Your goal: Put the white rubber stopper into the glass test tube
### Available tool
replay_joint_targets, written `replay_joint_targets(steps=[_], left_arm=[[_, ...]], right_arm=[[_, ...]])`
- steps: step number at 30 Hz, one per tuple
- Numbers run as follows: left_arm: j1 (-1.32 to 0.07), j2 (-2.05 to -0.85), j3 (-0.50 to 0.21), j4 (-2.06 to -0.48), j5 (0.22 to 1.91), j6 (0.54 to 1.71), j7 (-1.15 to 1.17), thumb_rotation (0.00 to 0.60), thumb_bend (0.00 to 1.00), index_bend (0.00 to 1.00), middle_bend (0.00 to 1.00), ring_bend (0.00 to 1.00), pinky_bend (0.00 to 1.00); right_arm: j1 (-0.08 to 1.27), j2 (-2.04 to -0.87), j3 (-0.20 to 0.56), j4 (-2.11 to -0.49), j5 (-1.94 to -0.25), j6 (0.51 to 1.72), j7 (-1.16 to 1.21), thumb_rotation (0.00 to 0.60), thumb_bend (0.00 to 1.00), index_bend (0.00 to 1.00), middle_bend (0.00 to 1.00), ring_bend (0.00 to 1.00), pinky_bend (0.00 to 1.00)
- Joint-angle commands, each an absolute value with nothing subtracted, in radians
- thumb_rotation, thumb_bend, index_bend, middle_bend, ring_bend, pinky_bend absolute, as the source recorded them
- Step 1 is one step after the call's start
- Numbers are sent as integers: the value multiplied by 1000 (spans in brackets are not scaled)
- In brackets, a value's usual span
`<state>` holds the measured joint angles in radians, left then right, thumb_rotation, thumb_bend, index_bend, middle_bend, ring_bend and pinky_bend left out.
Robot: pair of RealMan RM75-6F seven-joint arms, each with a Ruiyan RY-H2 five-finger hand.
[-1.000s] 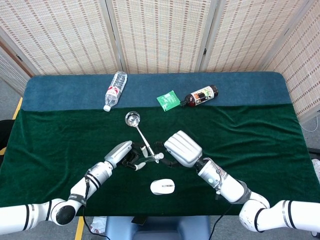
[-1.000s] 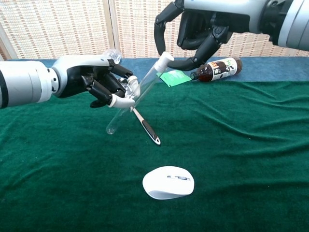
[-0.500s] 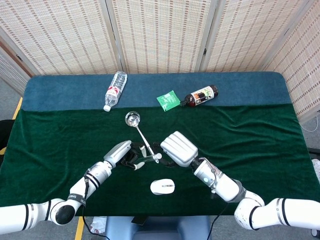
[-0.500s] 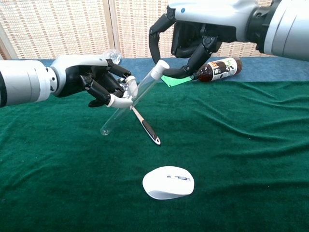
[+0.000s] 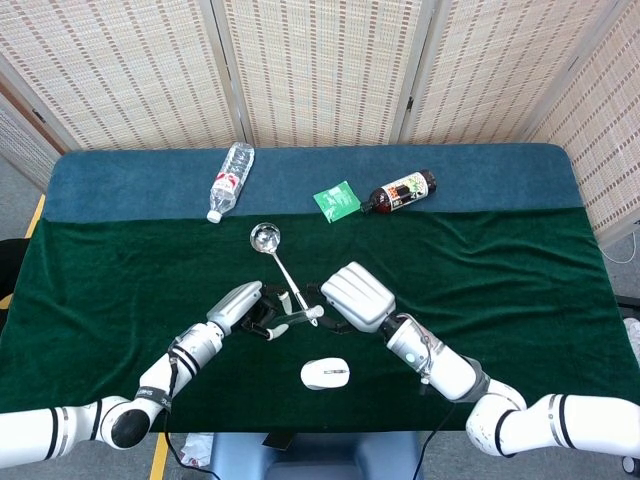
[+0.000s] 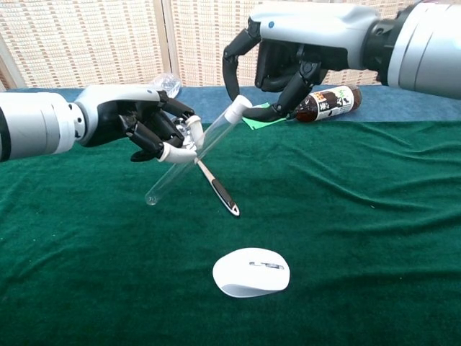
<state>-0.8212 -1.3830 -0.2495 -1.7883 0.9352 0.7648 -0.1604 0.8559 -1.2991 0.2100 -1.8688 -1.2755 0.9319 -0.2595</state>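
Between your two robot hands the room is tight: the left robot hand (image 6: 148, 130) holds the test tube (image 6: 189, 153) tilted, and the right robot hand (image 6: 277, 65) crowds its upper end. Directly beneath lies a ladle (image 5: 277, 263), with a white mouse (image 6: 251, 272) nearer you. Toward the back edge, a water bottle (image 5: 230, 179), a green packet (image 5: 336, 200) and a dark bottle (image 5: 399, 192) lie in a loose row. To either side you have broad bare green cloth on the surface (image 5: 500, 270).
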Motion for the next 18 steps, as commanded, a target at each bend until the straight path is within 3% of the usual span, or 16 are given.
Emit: replay_joint_targets(steps=[1,5,10,18], left_arm=[[-821,-1383,-247,-1786,936,768,-156,600,522,677,884,844,850],[-818,-1381,-237,-1784,934,777,-141,600,521,677,884,844,850],[-815,-1373,-224,-1782,938,787,-117,600,522,677,884,844,850],[-823,-1393,-160,-1720,961,939,152,600,527,681,884,842,850]], right_arm=[[854,-1300,209,-1864,-1278,936,-252,589,540,373,1000,1000,1000],[850,-1304,207,-1857,-1279,940,-238,590,530,253,1000,1000,1000],[849,-1305,206,-1854,-1286,944,-226,588,458,183,1000,1000,1000],[793,-1222,211,-1901,-1311,1021,-209,589,459,163,1000,1000,1000]])
